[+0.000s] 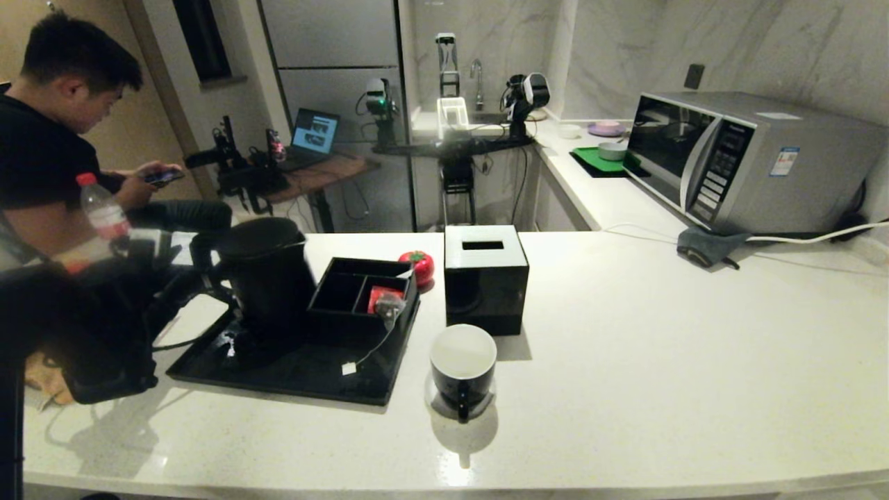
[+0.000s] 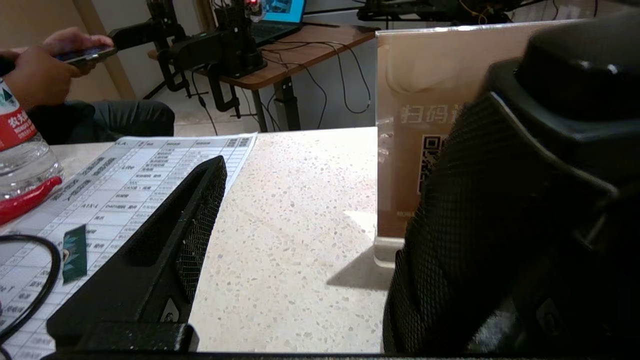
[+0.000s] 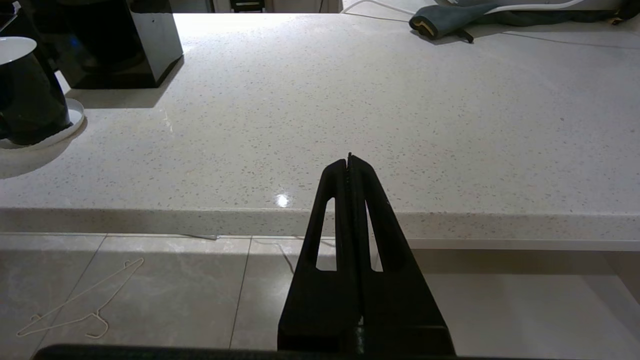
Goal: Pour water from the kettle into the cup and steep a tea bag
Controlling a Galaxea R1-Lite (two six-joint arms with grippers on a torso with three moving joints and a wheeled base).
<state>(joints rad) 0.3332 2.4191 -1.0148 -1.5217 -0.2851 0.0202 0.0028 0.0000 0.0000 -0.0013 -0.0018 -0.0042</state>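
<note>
A: Where's the left gripper [image 2: 320, 220]?
B: At the left end of the surface [image 1: 625, 361], level with the kettle [image 1: 267, 274]. Its jaws stand wide apart; one finger [image 2: 165, 250] shows clearly over the edge of a printed sheet, the other is a dark bulk close to the lens. It holds nothing.

A: And the right gripper [image 3: 349, 162]?
B: Parked off the near edge of the surface, fingers pressed together, empty.

A: What lies nearest on the surface?
B: The cup [image 1: 463, 368], on a pale saucer, its handle toward the robot. Behind it to the left is a black tray [image 1: 292, 368] carrying the kettle and a divided box [image 1: 361, 288]. The tea bag [image 1: 390, 305] hangs over the box's front edge, its string running down to the tag on the tray.

A: Farther back?
B: A black tissue box [image 1: 485, 278], then a microwave [image 1: 743, 160].

A: Any writing?
B: A stand-up sign [image 2: 420, 125] with Chinese characters beginning 扫码 and a QR code. A printed sheet [image 2: 115, 185] of tables is too small to read beyond scraps, and a bottle [image 2: 20, 155] has a red label.
</note>
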